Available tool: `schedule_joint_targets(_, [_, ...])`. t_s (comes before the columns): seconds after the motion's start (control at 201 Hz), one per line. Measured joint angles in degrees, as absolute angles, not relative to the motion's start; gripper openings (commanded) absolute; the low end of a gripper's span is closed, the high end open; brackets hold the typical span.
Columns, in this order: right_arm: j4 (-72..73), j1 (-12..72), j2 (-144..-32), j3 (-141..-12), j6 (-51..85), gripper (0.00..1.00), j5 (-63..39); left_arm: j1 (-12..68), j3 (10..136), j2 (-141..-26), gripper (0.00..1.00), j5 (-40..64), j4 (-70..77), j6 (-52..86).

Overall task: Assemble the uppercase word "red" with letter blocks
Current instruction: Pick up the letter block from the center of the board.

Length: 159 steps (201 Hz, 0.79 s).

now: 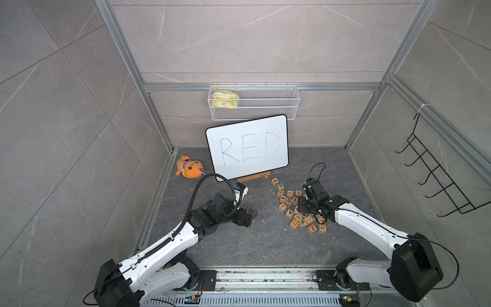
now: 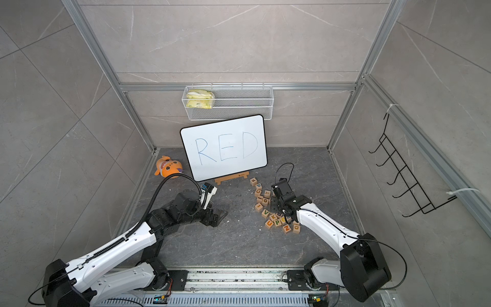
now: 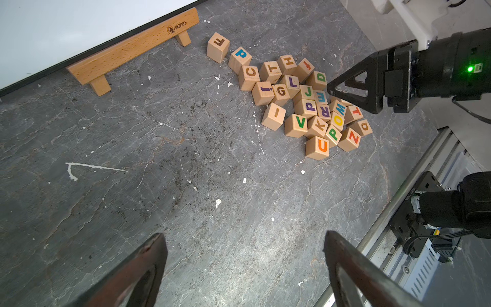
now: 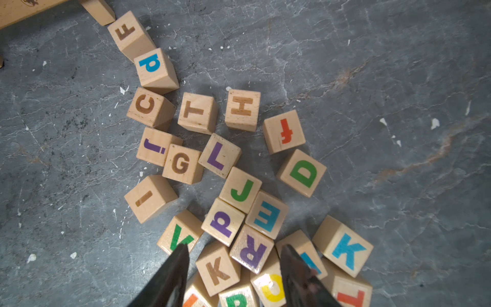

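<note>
Nearest me sits the base rail (image 1: 265, 279) carrying both arms. I log left to right, placing everything against the white board (image 1: 247, 146) with blue "RED" written on it. An orange plush toy (image 1: 188, 167) lies just left of the board. The left gripper (image 3: 244, 234) hovers over bare floor in front of the board's middle, jaws wide, nothing between them. A wire basket (image 1: 255, 106) hangs on the wall above the board, and the board leans on a wooden stand (image 1: 253, 177). The letter blocks (image 1: 303, 222) form a loose pile in front of the board's right corner, starting just beside the stand. All three needed blocks lie in that pile. In the right wrist view the purple R block (image 4: 251, 251) touches the blue E block (image 4: 267, 215). The green D block (image 4: 301, 172) sits a little apart, nearer the board. The right gripper (image 4: 235, 248) is over the pile, jaws partly parted, with the R block between the tips and neither tip closed on it. A black hook rack (image 1: 435, 172) hangs on the side wall, far right of the board.
</note>
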<state>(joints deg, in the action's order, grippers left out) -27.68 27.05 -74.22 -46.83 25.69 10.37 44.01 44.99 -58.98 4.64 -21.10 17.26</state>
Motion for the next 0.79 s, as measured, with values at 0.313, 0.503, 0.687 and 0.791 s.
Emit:
schedule_joint_targets(0.313, [-27.7,27.0,-73.6,-46.8,26.5,0.58,14.2,44.0,45.1,-59.0,0.95,4.5,-21.5,17.3])
schedule_joint_targets(0.503, [-28.1,27.0,-73.6,-46.8,27.7,0.58,16.8,44.0,45.1,-59.1,0.95,4.5,-21.5,17.3])
schedule_joint_targets(0.687, [-28.5,27.0,-73.5,-46.8,28.6,0.58,18.3,44.0,45.1,-59.2,0.96,4.5,-21.5,17.3])
schedule_joint_targets(0.791, [-28.5,27.0,-73.6,-46.8,28.8,0.58,18.5,44.0,45.2,-59.2,0.96,4.4,-21.6,17.3])
